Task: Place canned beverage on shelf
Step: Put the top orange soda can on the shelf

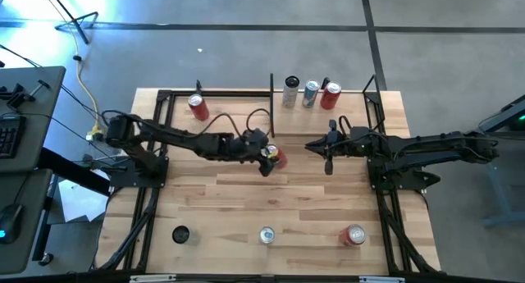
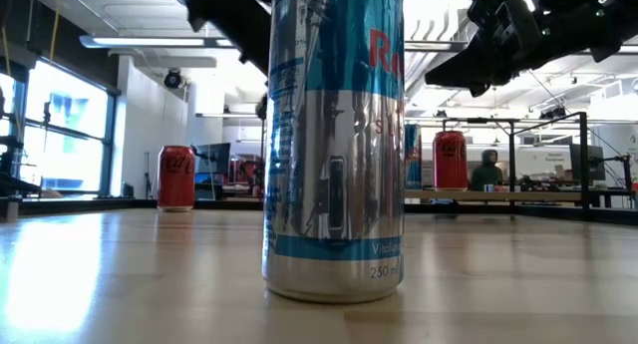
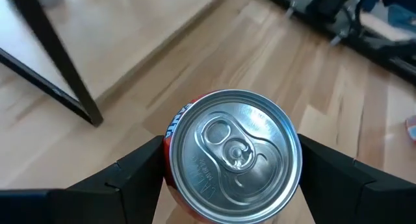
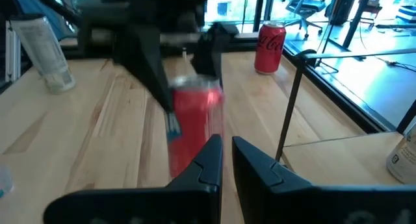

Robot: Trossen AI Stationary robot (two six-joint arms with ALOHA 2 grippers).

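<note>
My left gripper (image 1: 269,157) clamps a red can (image 3: 231,156) near the table's middle, its fingers (image 3: 140,162) pressed on either side just below the lid. The shelf (image 1: 328,119) lies just beyond, toward the far edge, with a black post (image 3: 62,58) close by. I should keep the can upright, lift it clear of the post, then lower it flat. My right gripper (image 1: 328,156) waits nearby with fingers nearly closed, empty.

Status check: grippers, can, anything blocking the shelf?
Left gripper shut on red can, mid-table. Right gripper shut, empty, hovering opposite. Shelf holds three cans along its far edge.
</note>
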